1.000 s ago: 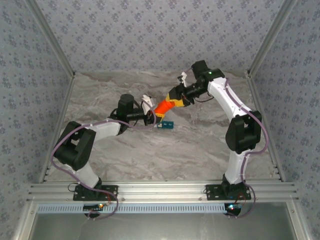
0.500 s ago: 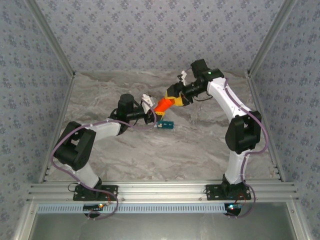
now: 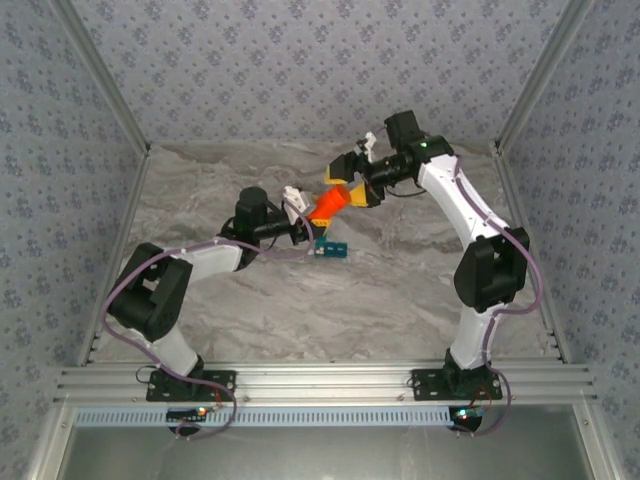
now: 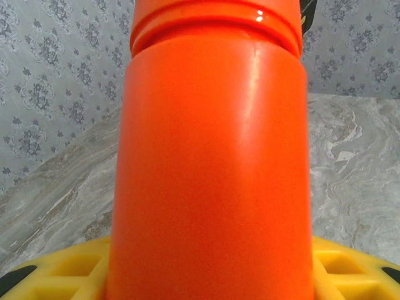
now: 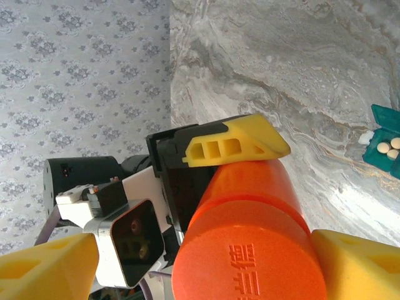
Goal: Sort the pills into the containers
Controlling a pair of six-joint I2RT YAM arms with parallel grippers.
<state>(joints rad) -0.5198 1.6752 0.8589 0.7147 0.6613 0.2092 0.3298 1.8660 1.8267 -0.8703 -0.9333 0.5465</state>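
Left end effector [image 3: 310, 228]: clenched on the lower end of the orange bottle [image 3: 333, 204]; in the left wrist view its yellow fingers [image 4: 350, 265] sit against both sides of the bottle, which runs straight away from the camera

Right end effector [image 3: 348, 190]: at the bottle's higher end; in the right wrist view one yellow finger [image 5: 359, 265] lies against the bottle and a gap shows beside the other; cannot tell whether it is clamped

Orange bottle: tilted, held off the desk [image 3: 400, 290], spanning the two end effectors; embossed characters on the end facing the right wrist camera

Teal container [image 3: 332, 250]: flat on the desk, just beside the bottle's lower end, on the side toward the arm bases; white pills [image 5: 385, 147] lie in one open compartment

Surround: patterned walls [image 3: 300, 70] on three sides of the desk
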